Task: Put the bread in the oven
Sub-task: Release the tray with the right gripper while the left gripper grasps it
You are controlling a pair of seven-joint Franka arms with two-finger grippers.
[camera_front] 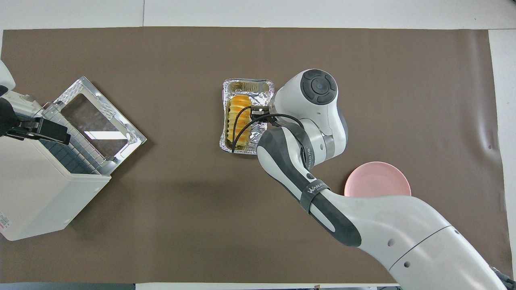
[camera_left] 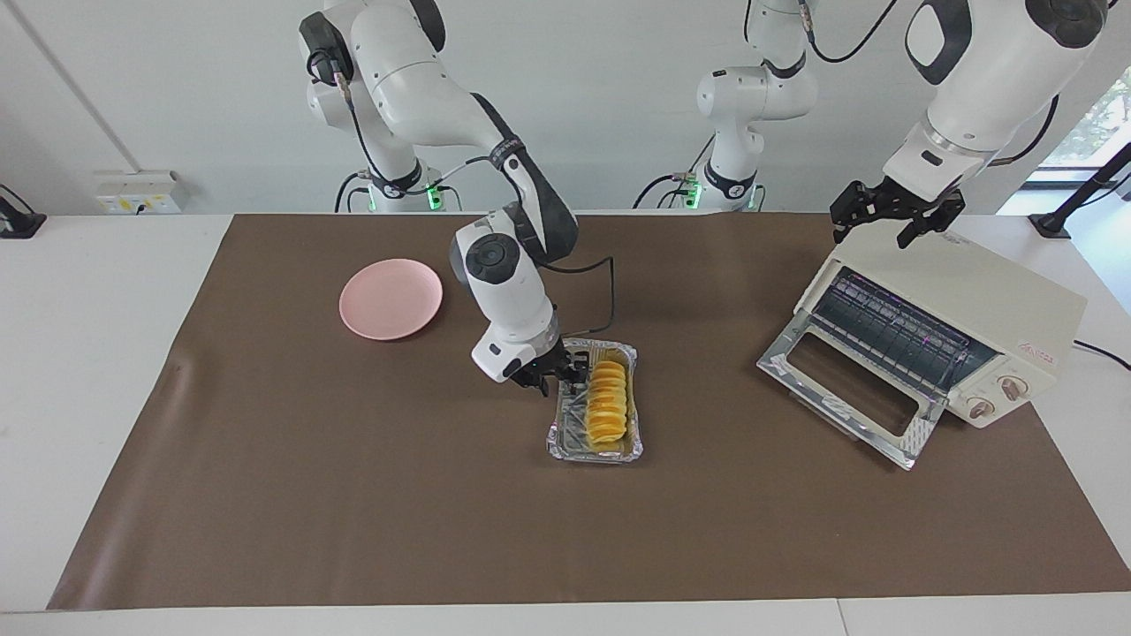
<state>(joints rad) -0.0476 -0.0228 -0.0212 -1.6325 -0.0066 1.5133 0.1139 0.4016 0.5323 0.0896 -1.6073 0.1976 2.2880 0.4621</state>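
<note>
The bread (camera_left: 607, 402) (camera_front: 237, 121), a ridged golden loaf, lies in a crinkled foil tray (camera_left: 592, 457) (camera_front: 258, 94) at the middle of the brown mat. My right gripper (camera_left: 558, 382) (camera_front: 258, 117) stands open at the tray's long rim on the right arm's side, beside the loaf and not holding it. The cream oven (camera_left: 972, 291) (camera_front: 36, 189) stands at the left arm's end, its glass door (camera_left: 848, 389) (camera_front: 96, 121) dropped open and the wire rack showing. My left gripper (camera_left: 894, 225) (camera_front: 38, 129) waits open just over the oven's top edge.
A round pink plate (camera_left: 390, 299) (camera_front: 377, 179) lies on the mat toward the right arm's end, nearer to the robots than the tray. A black cable loops from the right wrist over the tray. Bare mat lies between the tray and the oven door.
</note>
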